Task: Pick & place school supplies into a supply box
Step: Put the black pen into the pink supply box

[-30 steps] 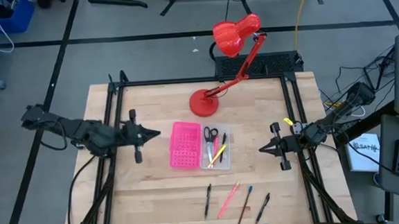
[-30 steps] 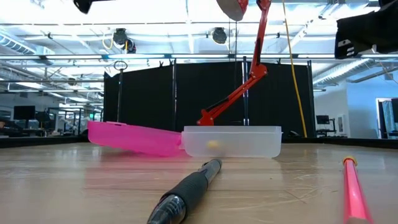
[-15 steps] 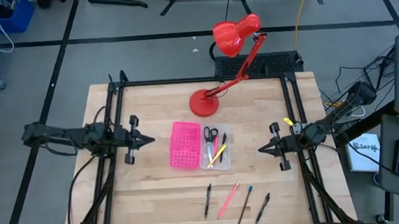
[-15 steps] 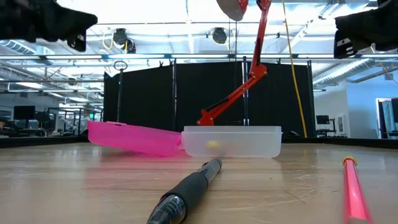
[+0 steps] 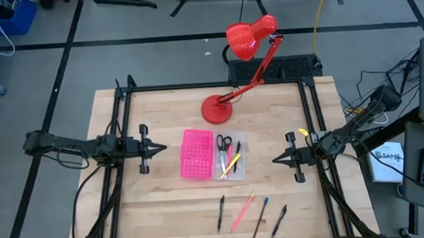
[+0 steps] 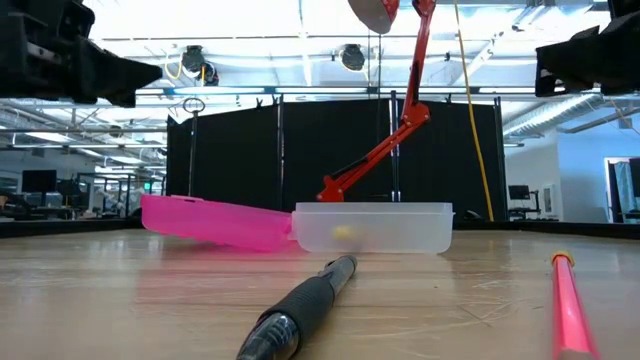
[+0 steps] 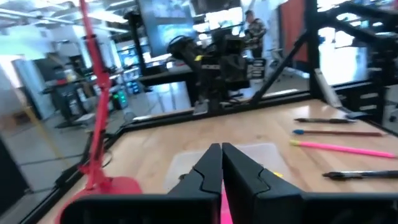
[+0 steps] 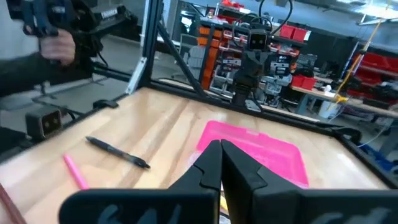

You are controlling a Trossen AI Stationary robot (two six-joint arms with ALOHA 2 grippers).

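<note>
The supply box lies open at the table's middle: its pink half (image 5: 196, 154) on the left, its clear half (image 5: 230, 156) on the right. Inside the clear half lie black-handled scissors (image 5: 223, 142) and a few pens (image 5: 231, 160). Several more pens lie near the front edge: black (image 5: 221, 213), pink (image 5: 243, 211), blue-tipped (image 5: 261, 218) and black (image 5: 279, 221). My left gripper (image 5: 163, 146) hovers shut to the left of the box, pointing level at it. My right gripper (image 5: 275, 160) hovers shut to the right of the box. Neither holds anything.
A red desk lamp (image 5: 216, 108) stands on its base just behind the box, with its head (image 5: 250, 37) beyond the far edge. Black frame rails (image 5: 121, 124) run along the table's sides. A person's hand (image 8: 59, 42) shows beyond the table in the right wrist view.
My left gripper has sunk toward the table and drawn back a little toward the left edge, tipping to point level; in the low view it has come down into the top left corner. The box and the pens lie as before.
</note>
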